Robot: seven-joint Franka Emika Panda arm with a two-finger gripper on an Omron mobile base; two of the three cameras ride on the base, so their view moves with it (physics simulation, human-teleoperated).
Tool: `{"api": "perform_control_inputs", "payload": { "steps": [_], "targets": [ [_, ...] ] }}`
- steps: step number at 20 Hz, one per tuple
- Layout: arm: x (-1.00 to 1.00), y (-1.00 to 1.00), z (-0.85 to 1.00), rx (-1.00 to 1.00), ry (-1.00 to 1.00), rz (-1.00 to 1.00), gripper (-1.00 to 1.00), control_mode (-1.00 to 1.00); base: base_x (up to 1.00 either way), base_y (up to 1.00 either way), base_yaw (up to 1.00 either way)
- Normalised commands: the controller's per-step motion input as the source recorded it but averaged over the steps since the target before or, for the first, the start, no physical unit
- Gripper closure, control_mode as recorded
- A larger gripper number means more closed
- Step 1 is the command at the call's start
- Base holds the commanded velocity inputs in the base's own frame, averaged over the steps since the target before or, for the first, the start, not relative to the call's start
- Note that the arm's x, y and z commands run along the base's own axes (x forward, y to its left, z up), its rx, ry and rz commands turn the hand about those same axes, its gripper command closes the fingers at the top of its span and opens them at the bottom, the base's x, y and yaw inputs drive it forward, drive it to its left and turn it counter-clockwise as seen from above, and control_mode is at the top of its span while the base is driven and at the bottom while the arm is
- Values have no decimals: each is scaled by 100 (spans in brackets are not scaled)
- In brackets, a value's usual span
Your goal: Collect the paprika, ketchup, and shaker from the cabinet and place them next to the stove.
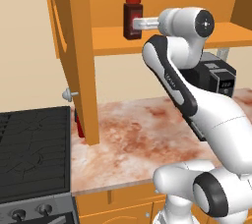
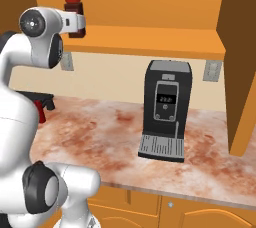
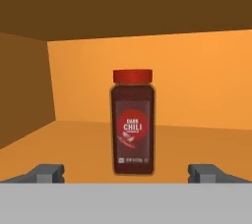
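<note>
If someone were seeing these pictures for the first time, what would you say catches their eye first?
Most likely the paprika, a dark jar with a red cap standing upright on the shelf of the orange cabinet, with the open claw lined up right in front of it. Next would be the tall black coffee machine on the mottled reddish counter, and the stove at the counter's left end.

One paprika (image 3: 132, 122) jar, one coffee machine (image 2: 164, 110) (both upright).
</note>
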Motion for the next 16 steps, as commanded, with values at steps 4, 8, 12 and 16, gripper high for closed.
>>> {"api": "perform_control_inputs", "payload": {
  "steps": [4, 8, 12, 16],
  "targets": [
    [28, 0, 0, 0, 0, 0, -100, -100, 0, 0, 0],
    [37, 0, 0, 0, 0, 0, -100, -100, 0, 0, 0],
    [29, 3, 0, 0, 0, 0, -100, -100, 0, 0, 0],
    [31, 10, 0, 0, 0, 0, -100, -100, 0, 0, 0]
  ]
}}
